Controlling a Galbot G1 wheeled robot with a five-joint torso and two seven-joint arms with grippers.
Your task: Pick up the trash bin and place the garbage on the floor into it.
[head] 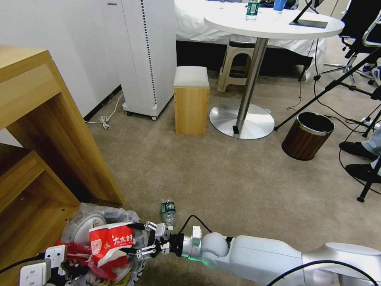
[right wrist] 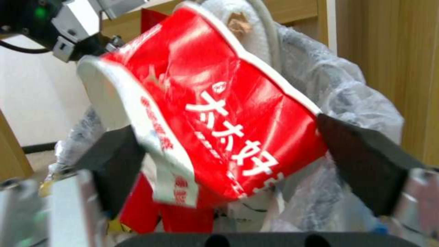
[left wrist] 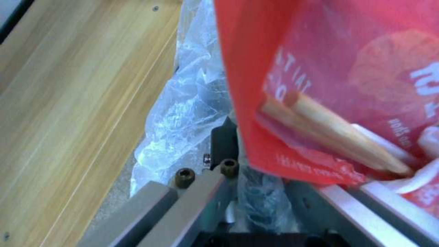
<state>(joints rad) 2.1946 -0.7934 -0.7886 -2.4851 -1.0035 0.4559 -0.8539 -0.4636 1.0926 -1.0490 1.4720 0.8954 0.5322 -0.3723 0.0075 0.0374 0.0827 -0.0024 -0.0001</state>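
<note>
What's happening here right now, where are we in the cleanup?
The right gripper has its fingers around the red-white paper bowl, at the top of the overfull trash bin beside the wooden desk. The left gripper is at the bin's near side. A green-label bottle lies on the floor.

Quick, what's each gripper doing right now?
Right gripper: shut on the paper bowl, over the trash bin.
Left gripper: at the bin; grip cannot be told.
</note>
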